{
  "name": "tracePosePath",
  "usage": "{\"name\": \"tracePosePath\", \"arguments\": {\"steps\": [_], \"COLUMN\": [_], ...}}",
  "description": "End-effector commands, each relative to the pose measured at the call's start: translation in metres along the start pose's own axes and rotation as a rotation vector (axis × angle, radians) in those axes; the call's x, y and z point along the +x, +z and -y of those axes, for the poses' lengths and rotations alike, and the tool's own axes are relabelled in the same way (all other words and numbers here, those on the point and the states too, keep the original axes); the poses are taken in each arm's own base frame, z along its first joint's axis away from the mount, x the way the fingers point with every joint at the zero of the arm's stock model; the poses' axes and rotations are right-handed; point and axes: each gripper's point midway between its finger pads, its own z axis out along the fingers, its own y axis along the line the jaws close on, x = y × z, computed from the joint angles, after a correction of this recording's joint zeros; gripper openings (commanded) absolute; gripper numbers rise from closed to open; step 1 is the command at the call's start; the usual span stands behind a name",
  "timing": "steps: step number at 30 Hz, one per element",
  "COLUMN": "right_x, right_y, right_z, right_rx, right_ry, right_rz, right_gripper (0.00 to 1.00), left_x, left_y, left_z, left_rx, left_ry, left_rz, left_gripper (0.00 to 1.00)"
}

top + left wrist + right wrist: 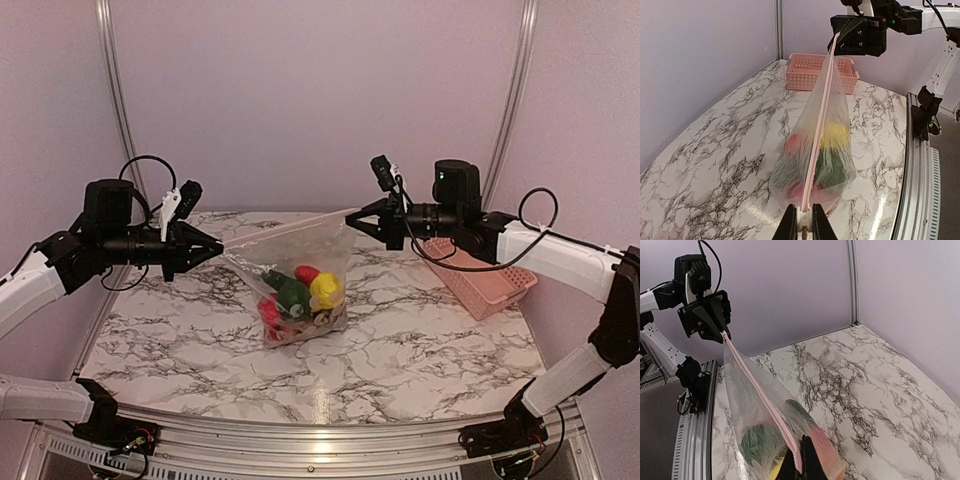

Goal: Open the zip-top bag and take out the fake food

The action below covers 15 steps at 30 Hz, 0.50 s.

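My left pincer (214, 244) is clamped on the left end of the zip-top bag (300, 245) at its seal, and my right pincer (353, 222) on the right end. The bag hangs stretched between them over the middle of the table (430, 345), the fake food (303, 296) heaped in its bottom.

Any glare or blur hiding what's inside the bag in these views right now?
Top external: sharp, evenly lit; the fake food shows clearly through the zip-top bag, one glare streak on the table near the arms. Left wrist: food smeared into soft colour blobs behind crinkled plastic; left claw blurred at the frame's bottom. Right wrist: same haze; right claw dark and out of focus.
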Motion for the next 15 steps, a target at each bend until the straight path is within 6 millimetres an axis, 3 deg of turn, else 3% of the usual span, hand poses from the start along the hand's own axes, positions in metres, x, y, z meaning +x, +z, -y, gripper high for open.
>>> {"name": "tracePosePath", "arguments": {"steps": [1, 5, 9, 15], "right_x": [-0.039, -0.049, -0.044, -0.032], "right_y": [-0.012, 0.004, 0.024, 0.037], "right_z": [0.036, 0.023, 0.001, -0.019], "right_rx": [0.122, 0.039, -0.041, -0.091], "right_ry": [-0.043, -0.073, -0.130, -0.162], "right_rz": [0.092, 0.095, 0.057, -0.005], "right_gripper": [0.00, 0.00, 0.00, 0.00], "left_x": [0.034, 0.018, -0.005, -0.059], "left_y": [-0.016, -0.013, -0.006, -0.006], "left_z": [-0.008, 0.003, 0.013, 0.002], "left_rx": [-0.080, -0.017, 0.016, -0.008], "left_ry": [-0.077, -0.103, -0.097, -0.104], "left_rz": [-0.115, -0.088, -0.075, 0.013], "left_gripper": [0.06, 0.18, 0.40, 0.56]}}
